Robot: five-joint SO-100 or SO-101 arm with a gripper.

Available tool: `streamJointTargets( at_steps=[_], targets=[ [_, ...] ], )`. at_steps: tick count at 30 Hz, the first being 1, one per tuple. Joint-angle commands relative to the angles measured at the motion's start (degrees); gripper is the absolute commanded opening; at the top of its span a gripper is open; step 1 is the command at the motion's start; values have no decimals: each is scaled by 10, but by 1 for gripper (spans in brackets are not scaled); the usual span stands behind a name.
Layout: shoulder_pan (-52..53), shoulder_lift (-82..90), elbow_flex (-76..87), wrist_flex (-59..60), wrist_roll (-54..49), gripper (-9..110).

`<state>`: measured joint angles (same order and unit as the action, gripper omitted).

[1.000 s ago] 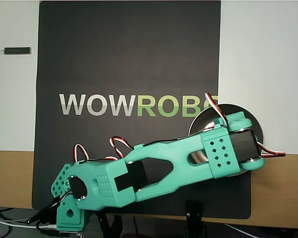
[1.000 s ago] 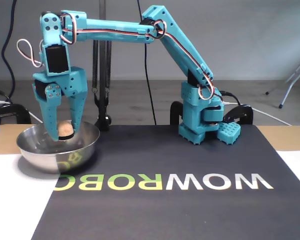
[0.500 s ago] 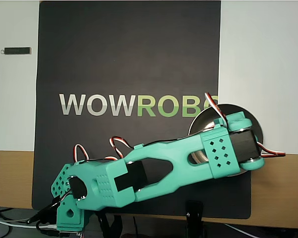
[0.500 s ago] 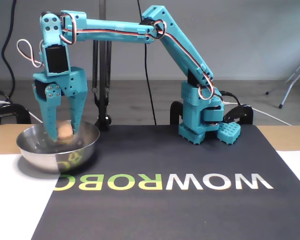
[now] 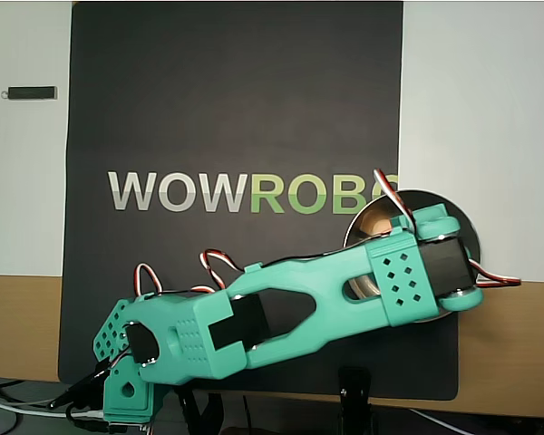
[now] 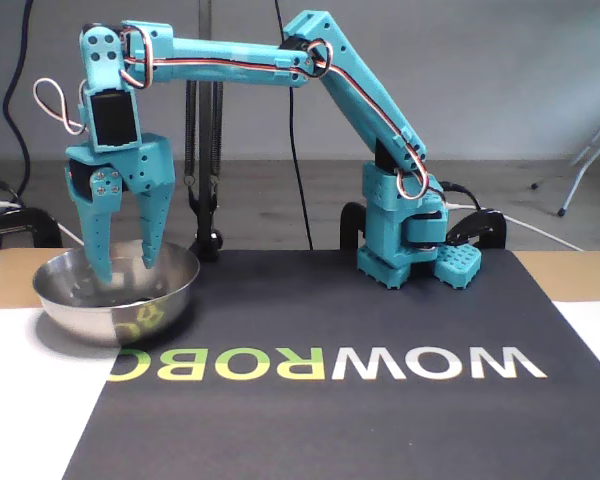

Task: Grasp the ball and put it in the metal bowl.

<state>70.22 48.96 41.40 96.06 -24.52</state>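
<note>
In the fixed view the metal bowl [image 6: 115, 312] sits at the left, half on the black mat. My teal gripper [image 6: 126, 268] hangs point-down over it, open, its fingertips just inside the rim with nothing between them. From this side the bowl's wall hides the ball. In the overhead view the wrist covers most of the bowl [image 5: 464, 227], and the pale tan ball [image 5: 374, 223] shows inside it at its left part, beside the arm. The fingers are hidden under the wrist there.
The arm's base [image 6: 405, 240] stands at the back edge of the black mat [image 6: 380, 400] with the WOWROBO lettering. A small dark stick [image 5: 32, 92] lies on the white surface at the far left in the overhead view. Cables and a black stand sit behind the base.
The ball was held between the fingers above the bowl; the fingers have spread and the ball has dropped into the bowl. The arm has stayed in place.
</note>
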Motion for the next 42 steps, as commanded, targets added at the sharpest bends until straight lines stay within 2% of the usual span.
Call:
streamJointTargets(
  at_steps=[1,10,12,18,21,42],
  targets=[
    [1,4,-18,-2,-4,57],
    [1,4,-18,-2,-4,56],
    [1,4,-18,-2,-5,48],
    [1,4,-18,-2,-5,10],
    [1,4,-18,-1,-5,1],
    [-32,45,-11,3,1,0]
  ],
)
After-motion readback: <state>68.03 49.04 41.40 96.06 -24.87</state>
